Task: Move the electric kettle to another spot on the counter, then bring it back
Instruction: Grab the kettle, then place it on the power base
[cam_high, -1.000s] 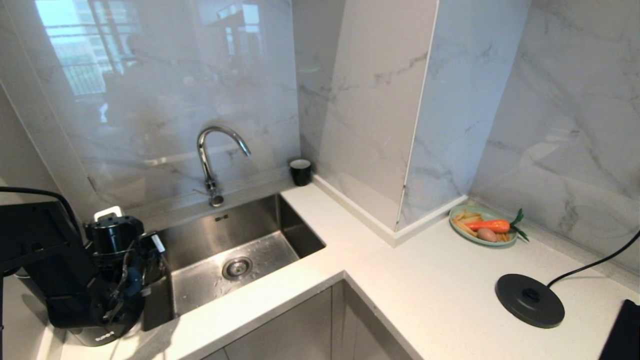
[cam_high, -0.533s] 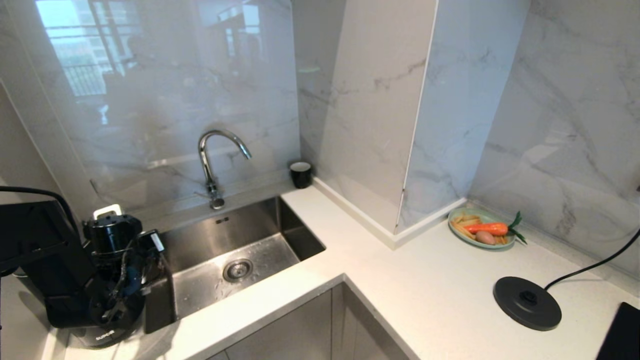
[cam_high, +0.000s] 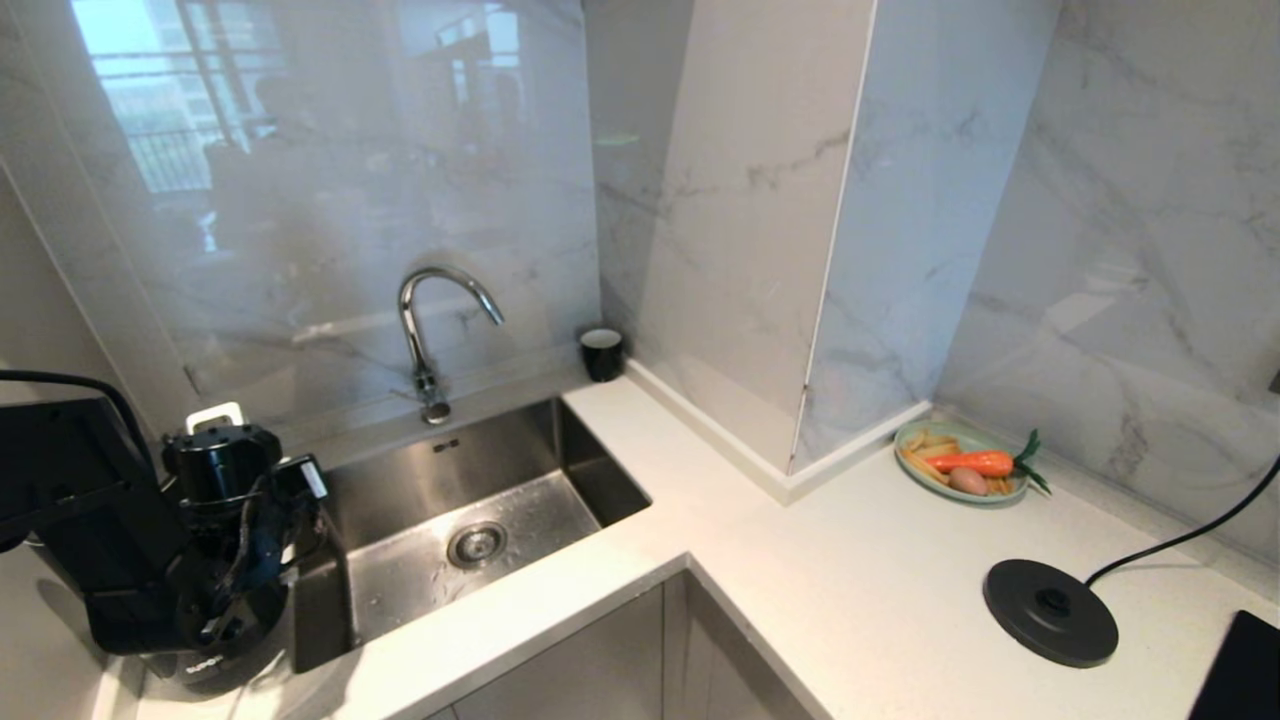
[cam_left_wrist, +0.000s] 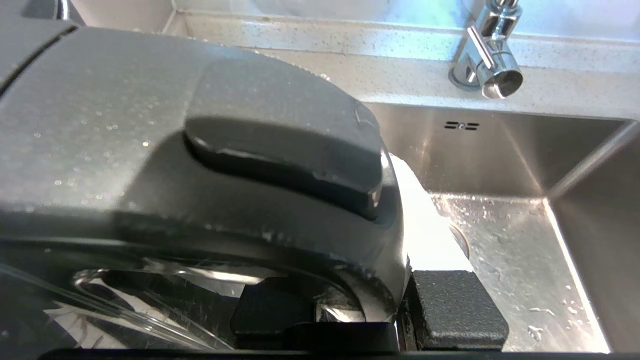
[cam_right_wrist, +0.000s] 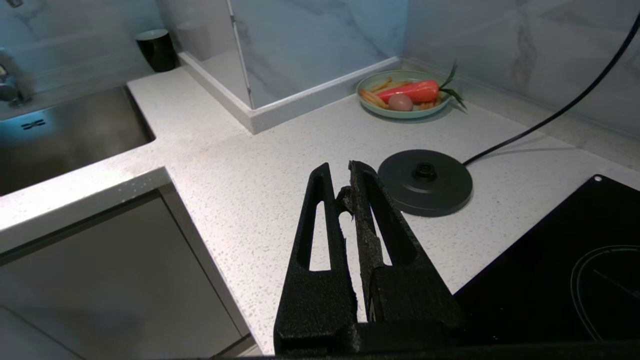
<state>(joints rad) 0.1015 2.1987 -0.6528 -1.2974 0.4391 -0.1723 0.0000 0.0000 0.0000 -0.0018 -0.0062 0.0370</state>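
Note:
The electric kettle (cam_high: 212, 668), dark with a white logo low on its body, is at the far left of the counter (cam_high: 800, 560), beside the sink. Its grey top (cam_left_wrist: 200, 150) fills the left wrist view. My left gripper (cam_high: 240, 590) reaches it from the side, shut on the glossy black handle, with one textured pad (cam_left_wrist: 455, 310) pressed against the handle's side. Whether the kettle's bottom touches the counter is hidden. My right gripper (cam_right_wrist: 340, 172) is shut and empty, hovering over the counter just short of the round black power base (cam_right_wrist: 425, 182).
The steel sink (cam_high: 480, 480) with its chrome faucet (cam_high: 425, 330) lies right of the kettle. A small black cup (cam_high: 601, 353) stands in the corner. A green plate (cam_high: 912, 437) of vegetables, the corded power base (cam_high: 1050, 612) and a black hob (cam_high: 1240, 670) occupy the right.
The whole head picture has slid down slightly, so the camera has moved. The left gripper keeps its grip on the kettle at the lower left. The right arm has not moved.

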